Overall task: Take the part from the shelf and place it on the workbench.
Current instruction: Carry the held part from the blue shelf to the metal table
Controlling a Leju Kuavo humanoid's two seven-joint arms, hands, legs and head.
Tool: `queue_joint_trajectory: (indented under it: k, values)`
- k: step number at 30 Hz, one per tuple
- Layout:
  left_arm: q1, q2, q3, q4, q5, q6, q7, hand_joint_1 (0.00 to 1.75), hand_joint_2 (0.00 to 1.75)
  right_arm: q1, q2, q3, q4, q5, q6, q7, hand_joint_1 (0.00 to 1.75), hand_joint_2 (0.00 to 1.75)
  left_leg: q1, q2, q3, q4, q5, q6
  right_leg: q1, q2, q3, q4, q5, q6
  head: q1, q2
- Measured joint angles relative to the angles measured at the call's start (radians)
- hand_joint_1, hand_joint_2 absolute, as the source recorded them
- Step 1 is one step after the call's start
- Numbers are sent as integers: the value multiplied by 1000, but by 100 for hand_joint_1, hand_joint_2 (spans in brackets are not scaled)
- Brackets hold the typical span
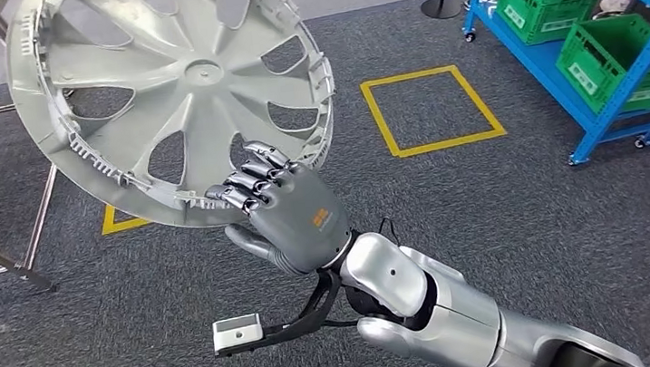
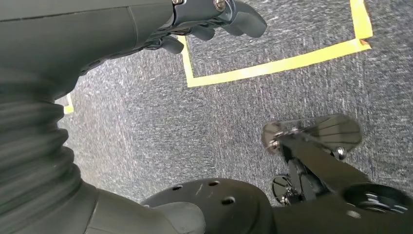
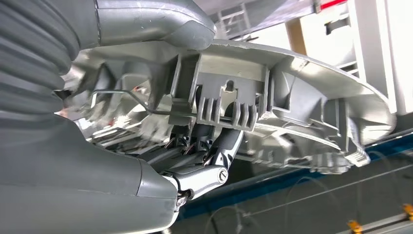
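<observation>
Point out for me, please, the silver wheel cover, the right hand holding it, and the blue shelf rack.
wheel cover [image 1: 200, 69]: head view, on its centre hub.
right hand [image 1: 292, 210]: head view, on the back of the hand.
blue shelf rack [image 1: 610, 112]: head view, on its slanted front leg.

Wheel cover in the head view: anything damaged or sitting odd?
No damage visible. The wheel cover is tilted, held at its lower rim by the right robot hand, so most of it overhangs the grip. Nothing else stands out.
</observation>
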Motion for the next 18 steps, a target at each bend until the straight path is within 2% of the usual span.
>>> queue_joint_trajectory:
  k: [1, 2, 3, 5, 6, 7, 9, 10, 11, 12, 13, 14, 15, 16, 17, 18]
  values:
    - [0, 0, 0, 0, 1, 0, 0, 0, 175, 0, 0, 0, 2, 0, 0, 0, 175, 175, 1, 4, -12, 30, -6, -2, 0, -14, 0, 0, -1, 0, 0, 0]
    - [1, 1, 0, 0, 2, 0, 0, 0, 175, 0, 0, 0, 3, 0, 0, 0, 175, 175, 2, 7, -5, 22, 7, -4, 0, -28, 1, 1, -2, 1, 0, 0]
    - [2, 2, 0, 0, 5, 0, 0, 0, 175, 0, 0, 0, 4, -1, 0, 0, 175, 175, 3, 16, 23, -27, 35, -5, 0, -40, 1, 2, -4, 4, 0, 0]
    - [1, 4, 1, -1, 10, 1, -1, 0, 175, -1, 0, 0, 5, -2, -1, 1, 175, 175, 1, 63, 98, -163, 91, 0, 2, -63, 4, 9, -12, 13, 0, 0]
    - [0, 4, 2, -1, 12, 2, -1, 0, 175, -2, 0, 0, 5, -2, -1, 1, 175, 175, -1, 80, 123, -210, 106, 6, 5, -73, 5, 13, -16, 18, 1, 0]
    - [-1, 4, 2, -1, 13, 2, -2, 0, 175, -4, 1, 0, 5, -2, -1, 1, 175, 175, -2, 90, 134, -232, 112, 13, 8, -81, 7, 15, -20, 24, 2, 0]
    - [-1, 4, 4, -1, 14, 2, -4, 0, 175, -8, 4, 1, 5, -2, 1, 4, 175, 175, -5, 68, 132, -234, 113, 28, 9, -100, 12, 13, -23, 34, 4, 0]
    - [1, 4, 5, -1, 14, 1, -7, 0, 175, -10, 6, 1, 5, -2, 2, 7, 175, 175, -3, 56, 133, -237, 114, 34, 6, -97, 16, 16, -28, 40, 4, 0]
    - [2, 5, 5, -1, 14, 0, -9, 0, 175, -13, 8, 1, 5, -2, 2, 10, 175, 175, -1, 44, 135, -240, 117, 40, 3, -78, 13, 30, -40, 47, 4, 0]
    - [2, 6, 5, -1, 14, -1, -12, 0, 175, -15, 9, 1, 4, -2, 3, 13, 175, 175, 2, 32, 137, -243, 119, 46, 0, -49, -1, 64, -62, 53, 5, 0]
    - [1, 6, 5, -1, 14, -1, -14, 0, 175, -15, 9, 1, 4, -2, 3, 15, 175, 175, 5, 20, 138, -245, 121, 49, -3, -14, -26, 119, -91, 57, 7, 0]
    - [-1, 7, 5, -2, 14, -2, -16, 0, 175, -14, 8, 1, 4, -1, 3, 17, 175, 175, 5, 7, 136, -245, 122, 52, -4, 10, -62, 189, -123, 59, 8, 0]
    - [-3, 7, 5, -2, 14, -2, -17, 0, 175, -11, 7, 2, 4, 0, 3, 17, 175, 175, 6, -8, 135, -244, 122, 53, -4, 21, -97, 254, -146, 60, 9, 0]
    - [-3, 7, 5, -2, 14, -2, -17, 0, 175, -9, 6, 2, 5, 0, 3, 17, 175, 175, 6, -24, 135, -243, 122, 53, -4, 26, -121, 295, -152, 60, 9, 0]
    - [-4, 7, 5, -2, 14, -3, -17, 0, 175, -6, 6, 3, 5, 2, 3, 16, 175, 175, 6, -40, 135, -242, 122, 53, -4, 28, -128, 298, -137, 58, 9, 0]
    - [-3, 7, 5, -2, 14, -3, -17, 0, 175, -5, 6, 3, 6, 3, 2, 16, 175, 175, 6, -56, 136, -240, 122, 52, -5, 32, -114, 260, -104, 56, 9, 0]
